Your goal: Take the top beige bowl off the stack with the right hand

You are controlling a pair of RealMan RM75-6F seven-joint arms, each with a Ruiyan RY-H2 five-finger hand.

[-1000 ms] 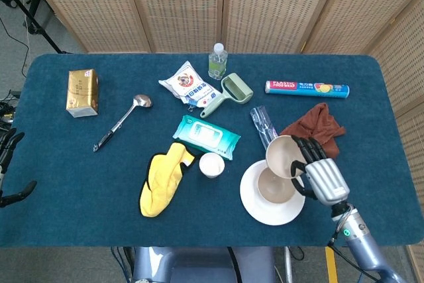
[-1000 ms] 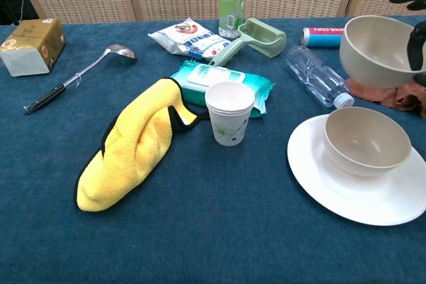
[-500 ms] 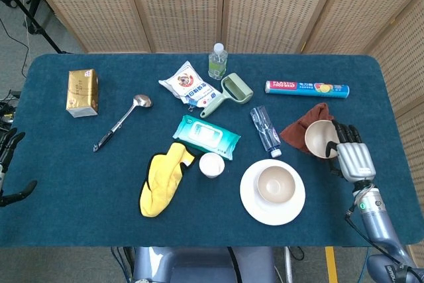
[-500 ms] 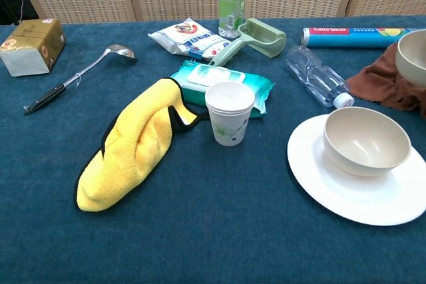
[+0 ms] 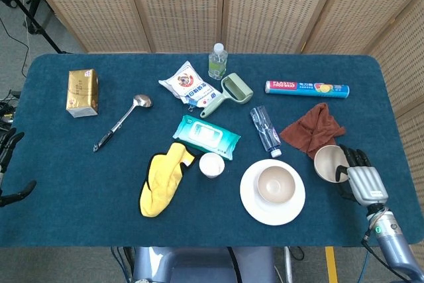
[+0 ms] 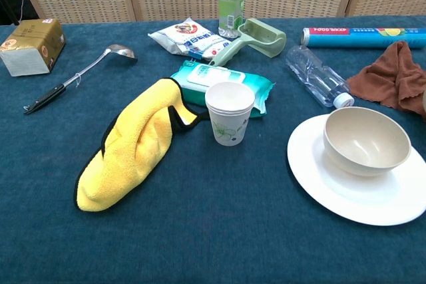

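In the head view my right hand (image 5: 361, 182) holds a beige bowl (image 5: 329, 163) by its rim, low over the table to the right of the white plate (image 5: 253, 207). A second beige bowl (image 5: 275, 185) sits on that plate, also seen in the chest view as the bowl (image 6: 366, 140) on the plate (image 6: 313, 174). The held bowl and right hand lie outside the chest view. My left hand (image 5: 8, 170) shows at the far left edge of the head view, fingers apart and holding nothing.
A brown cloth (image 5: 313, 127) lies just behind the held bowl. A clear bottle (image 5: 265, 129), paper cup (image 5: 211, 164), yellow cloth (image 5: 162, 178), wipes pack (image 5: 206, 135), ladle (image 5: 122, 121), green roller (image 5: 228, 93), wrap box (image 5: 307, 87) and gold box (image 5: 82, 91) are spread across the table.
My right hand has carried the beige bowl off the stack, rightward and then down toward the near right of the table. It has left the chest view. The other bowl stays on the plate.
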